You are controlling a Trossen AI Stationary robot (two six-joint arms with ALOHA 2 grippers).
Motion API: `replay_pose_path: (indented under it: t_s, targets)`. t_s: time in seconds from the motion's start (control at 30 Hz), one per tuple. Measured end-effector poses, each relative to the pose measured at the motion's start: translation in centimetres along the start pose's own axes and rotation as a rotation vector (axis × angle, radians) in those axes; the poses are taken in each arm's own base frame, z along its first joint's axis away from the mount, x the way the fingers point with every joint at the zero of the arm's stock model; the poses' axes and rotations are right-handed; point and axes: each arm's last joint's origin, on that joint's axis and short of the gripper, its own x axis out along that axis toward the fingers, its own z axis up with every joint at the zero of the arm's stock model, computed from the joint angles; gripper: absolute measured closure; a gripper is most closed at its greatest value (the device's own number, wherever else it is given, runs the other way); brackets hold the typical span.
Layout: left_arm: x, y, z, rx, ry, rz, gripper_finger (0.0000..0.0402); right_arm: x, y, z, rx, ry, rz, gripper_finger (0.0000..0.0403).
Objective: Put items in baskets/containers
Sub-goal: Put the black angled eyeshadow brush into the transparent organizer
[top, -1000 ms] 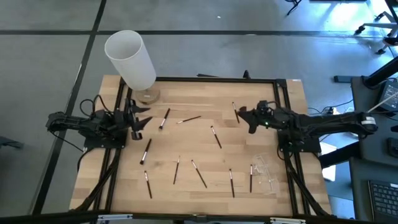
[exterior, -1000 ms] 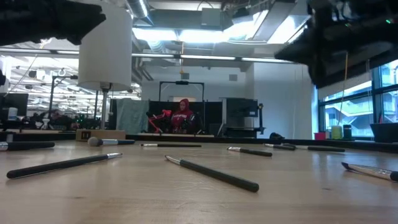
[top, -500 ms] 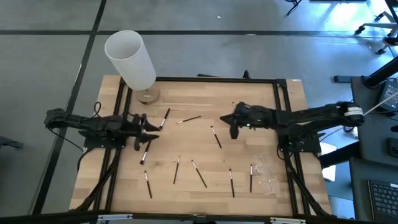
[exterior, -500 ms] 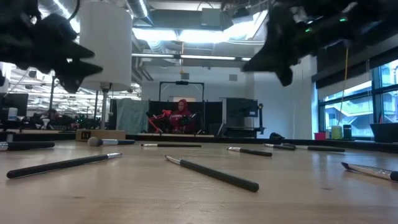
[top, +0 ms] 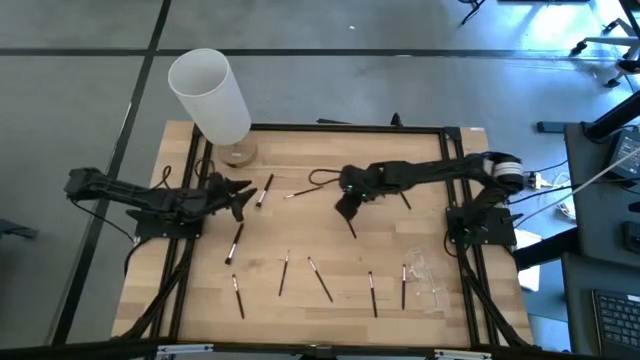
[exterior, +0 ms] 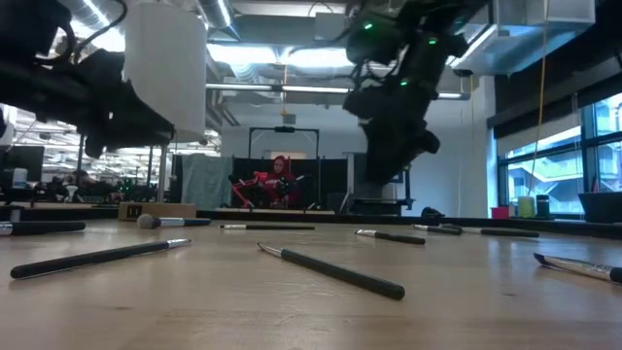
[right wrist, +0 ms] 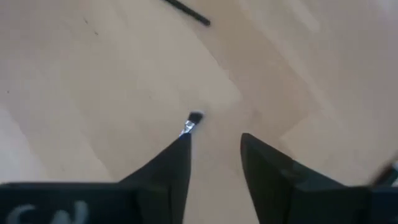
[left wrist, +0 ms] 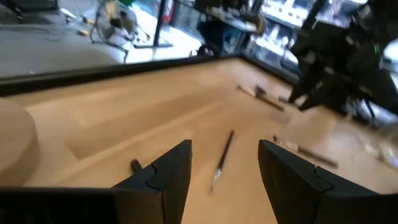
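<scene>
At the upper left of the high view the tall white cylinder (top: pixel 210 95) is standing on its round wooden base (top: pixel 237 153), no part of the job. Just below it, at left of centre, the left gripper (top: pixel 240 197) is hovering over the table (top: pixel 300 150) with its jaws standing apart and nothing between them; its wrist view is showing a brush (left wrist: pixel 222 157) lying on the wood ahead of the gap.

The makeup brushes are lying scattered: one (top: pixel 265 190) just beside the left gripper, another (top: pixel 234 243) below it, and a loose row along the lower middle (top: pixel 320 281).

At centre, the right gripper (top: pixel 345 208) is hanging over a short brush (top: pixel 347 221), jaws parted and empty, with the brush's pale ferrule end (right wrist: pixel 192 122) showing by one finger.

At the lower right the clear container (top: pixel 428 280) is sitting, barely visible, with a brush (top: pixel 404 285) next to it.

These brushes are likely light, stiff and slim, apt to roll or pivot when nudged; pinching across the handle near its middle, straight down, looks best.
</scene>
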Motion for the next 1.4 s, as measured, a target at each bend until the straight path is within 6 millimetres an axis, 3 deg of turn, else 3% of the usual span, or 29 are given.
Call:
replay_pose_path:
  t_s: [0.33,0.6,0.73,0.9,1.1,1.4]
  targets:
    - [0.5,-0.2,-1.4,0.074,0.073,0.069,0.0222,4.9,2.6,3.1,0.095,0.280,0.158,0.0248]
    - [0.6,-0.1,-2.4,0.137,0.149,0.083,0.0222,2.1,2.5,5.1,0.028,0.293,-0.163,0.0252]
    - [0.8,0.0,-2.0,0.206,0.071,0.163,0.0222,2.0,2.6,4.4,0.040,0.341,-0.185,0.0252]
    - [1.0,0.0,-1.4,0.251,0.012,0.215,0.0222,3.6,2.9,2.7,0.046,0.356,-0.163,0.0252]
    - [1.2,0.2,-1.1,0.379,0.007,0.236,0.0222,5.3,2.8,2.0,0.071,0.300,-0.123,0.0252]
    - [1.4,-0.3,-0.4,0.353,-0.033,0.163,0.0222,6.6,2.6,-0.3,0.079,0.362,-0.100,0.0252]
